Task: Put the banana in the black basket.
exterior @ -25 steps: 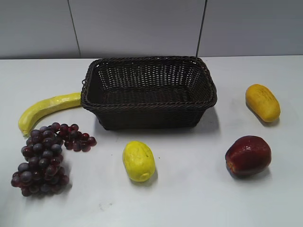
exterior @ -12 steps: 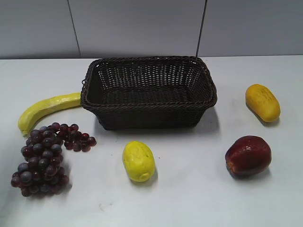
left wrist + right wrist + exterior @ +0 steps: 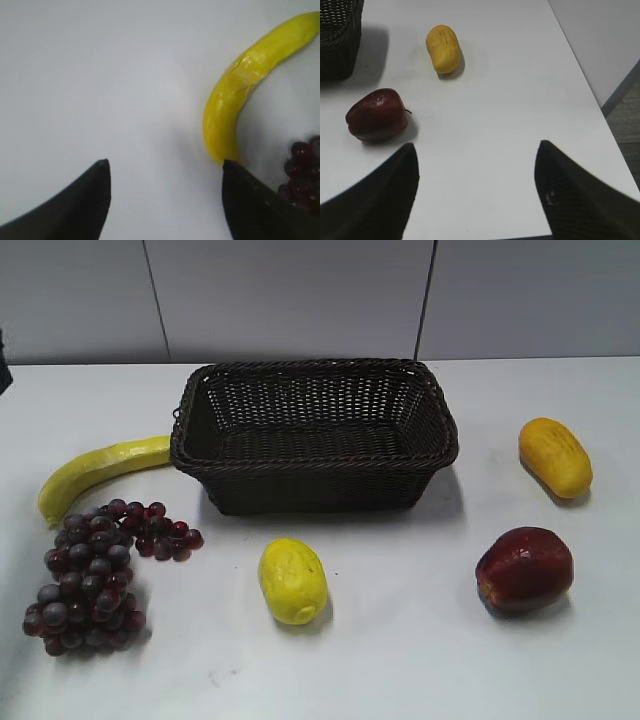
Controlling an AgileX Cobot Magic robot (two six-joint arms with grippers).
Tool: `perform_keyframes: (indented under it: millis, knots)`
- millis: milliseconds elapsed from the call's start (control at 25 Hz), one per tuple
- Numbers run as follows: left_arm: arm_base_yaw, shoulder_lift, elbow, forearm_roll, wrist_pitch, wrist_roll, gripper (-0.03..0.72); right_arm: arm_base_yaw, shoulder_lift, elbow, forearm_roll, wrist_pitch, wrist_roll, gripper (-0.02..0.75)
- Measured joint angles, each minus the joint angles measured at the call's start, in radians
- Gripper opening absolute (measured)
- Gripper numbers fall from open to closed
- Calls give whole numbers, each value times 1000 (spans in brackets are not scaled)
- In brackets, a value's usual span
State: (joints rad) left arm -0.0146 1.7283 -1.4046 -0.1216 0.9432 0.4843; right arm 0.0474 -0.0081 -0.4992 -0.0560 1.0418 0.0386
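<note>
- On the bench (image 3: pixel 400 660), neither arm shows in the exterior view apart from a dark sliver at the far left edge; can't tell what that is.
- Left gripper (image 3: pixel 165 167): hangs over bare bench just beside the banana (image 3: pixel 240 90), jaws apart, nothing between them. In the left wrist view the right-hand fingertip (image 3: pixel 235 175) sits right at the banana's near end; contact can't be told.
- Right gripper (image 3: pixel 475 150): jaws apart, empty, over open bench at the right side, with the red apple (image 3: pixel 376 114) and the orange-yellow fruit (image 3: pixel 443 48) ahead of it.
- Banana (image 3: pixel 100 468): lies flat on the bench left of the black basket (image 3: pixel 312 465), one end at the basket's left wall, the other curving toward the front-left.
- Black basket: upright at centre-back, nothing visible inside.
- Purple grapes (image 3: pixel 95 575): just in front of the banana, the top of the bunch near its lower end; a few grapes also show at the right edge of the left wrist view.
- Yellow lemon-like fruit (image 3: pixel 292 580): in front of the basket, apart from it.
- Red apple (image 3: pixel 524 568) and orange-yellow fruit (image 3: pixel 555 456): right of the basket, well apart from it.
- Open bench: left of the banana, and a wide strip along the front.
- Bench's right edge shows in the right wrist view, floor beyond it.
</note>
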Motion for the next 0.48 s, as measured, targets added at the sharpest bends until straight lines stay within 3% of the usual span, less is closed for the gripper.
perform_keyframes:
  millis: [200, 480]
  knots:
    - [-35, 111, -90, -6, 33, 98, 516, 0, 0, 0, 0, 0, 0, 552]
    - [-145, 259, -130, -4, 34, 231, 516, 0, 0, 0, 0, 0, 0, 552]
